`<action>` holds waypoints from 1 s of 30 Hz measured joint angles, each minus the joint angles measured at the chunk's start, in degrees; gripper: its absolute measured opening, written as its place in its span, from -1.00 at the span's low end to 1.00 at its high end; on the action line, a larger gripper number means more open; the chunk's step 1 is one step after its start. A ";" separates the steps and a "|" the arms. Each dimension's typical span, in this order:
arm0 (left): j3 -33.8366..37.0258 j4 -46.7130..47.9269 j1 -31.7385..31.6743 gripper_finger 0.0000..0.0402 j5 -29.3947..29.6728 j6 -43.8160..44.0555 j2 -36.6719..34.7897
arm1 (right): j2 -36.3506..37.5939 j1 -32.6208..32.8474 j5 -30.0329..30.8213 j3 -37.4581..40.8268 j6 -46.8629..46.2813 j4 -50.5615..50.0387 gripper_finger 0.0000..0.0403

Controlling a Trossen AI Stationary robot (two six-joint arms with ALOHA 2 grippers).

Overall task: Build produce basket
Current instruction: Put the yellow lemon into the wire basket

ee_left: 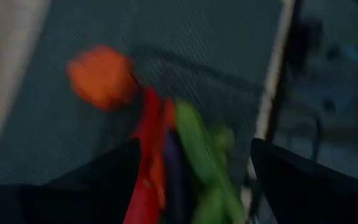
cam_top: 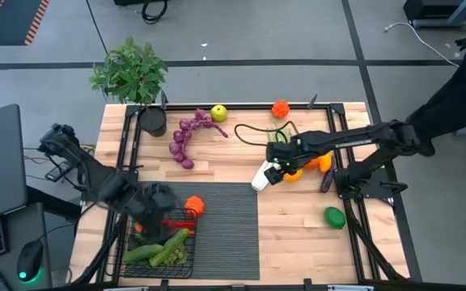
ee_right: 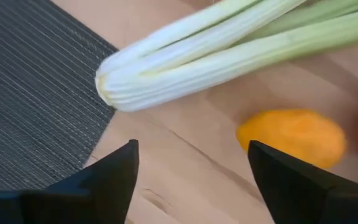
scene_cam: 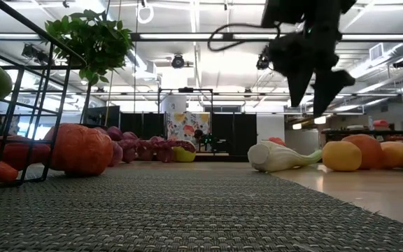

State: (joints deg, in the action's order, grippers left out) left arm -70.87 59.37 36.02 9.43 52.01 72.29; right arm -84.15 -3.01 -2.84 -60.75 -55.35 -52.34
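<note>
We see the right claw point(cam_top: 275, 168) hovering at centre right of the high view, fingers spread and empty, just above the white root end of the leek point(cam_top: 263, 175), which lies on the wooden surface point(cam_top: 298, 226) with its tip at the mat point(cam_top: 225, 230) edge. A lemon point(ee_right: 291, 137) and an orange piece sit just beside the leek, so we judge the main risk is a descent that lands off the stalk: the fingers could straddle the lemon instead, or nudge the round, smooth leek so it rolls away. Gripped only at the root end, the long leek might also droop and swing out on the lift. The basket point(cam_top: 120, 260) sits at lower left of the high view, already holding cucumbers point(cam_top: 158, 247), a red pepper point(cam_top: 176, 222) and an orange fruit point(cam_top: 194, 206). The left claw point(cam_top: 158, 202) hangs over it, open and empty in its wrist view. Carrying the leek there risks the two arms meeting, or the leek catching the wire rim. The grapes point(cam_top: 186, 137), an apple point(cam_top: 218, 113) and other pieces lie apart on the surface.
</note>
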 joint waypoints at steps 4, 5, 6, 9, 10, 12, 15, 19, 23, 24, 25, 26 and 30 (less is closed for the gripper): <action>-2.09 0.13 -7.32 0.54 2.76 0.14 0.02 | -4.16 -0.84 -4.73 0.00 7.37 1.97 0.71; -2.32 0.16 -9.25 0.54 2.70 0.49 0.02 | -5.01 -0.93 -6.00 0.00 10.77 1.10 0.75; -2.54 0.10 -10.98 0.54 2.43 1.21 0.02 | -5.68 -0.94 -6.98 0.00 14.38 -0.60 0.80; -3.00 -0.10 -15.37 0.54 1.95 1.05 0.02 | -6.85 -0.98 -6.95 0.00 23.88 -6.72 0.91; -3.00 -0.36 -16.63 0.54 1.88 0.86 0.02 | -6.87 -0.98 -6.04 0.00 26.69 -8.58 0.95; -3.00 -1.36 -19.22 0.54 1.66 -0.04 0.02 | -6.68 -1.02 -3.99 0.00 30.95 -10.43 0.97; -3.02 -4.57 -22.94 0.54 1.69 -1.41 0.46 | -5.97 -1.30 -0.30 0.00 35.15 -11.85 0.96; -3.06 -7.98 -26.79 0.54 1.71 -2.26 1.45 | -5.89 -1.93 3.36 0.51 39.27 -11.35 0.98; -3.02 -9.02 -29.34 0.54 0.80 -3.08 3.12 | -5.89 -2.73 3.68 2.92 41.29 -10.83 0.98; -3.02 -8.79 -29.77 0.54 0.57 -3.43 3.47 | -5.89 -2.81 3.68 3.71 41.81 -10.63 0.98; -3.00 -8.56 -30.09 0.54 0.53 -3.57 4.11 | -5.86 -2.85 3.70 4.67 42.01 -10.26 0.98; -3.01 -9.03 -30.47 0.54 0.46 -3.59 4.60 | -5.86 -3.01 4.00 5.65 42.04 -9.51 0.98; -3.02 -9.32 -31.56 0.54 -0.77 -3.31 7.06 | -5.89 -3.25 4.32 7.97 41.04 -5.98 0.98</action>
State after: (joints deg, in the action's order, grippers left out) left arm -73.89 50.05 4.46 8.66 48.70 79.36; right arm -90.03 -6.26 1.48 -52.78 -14.31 -58.32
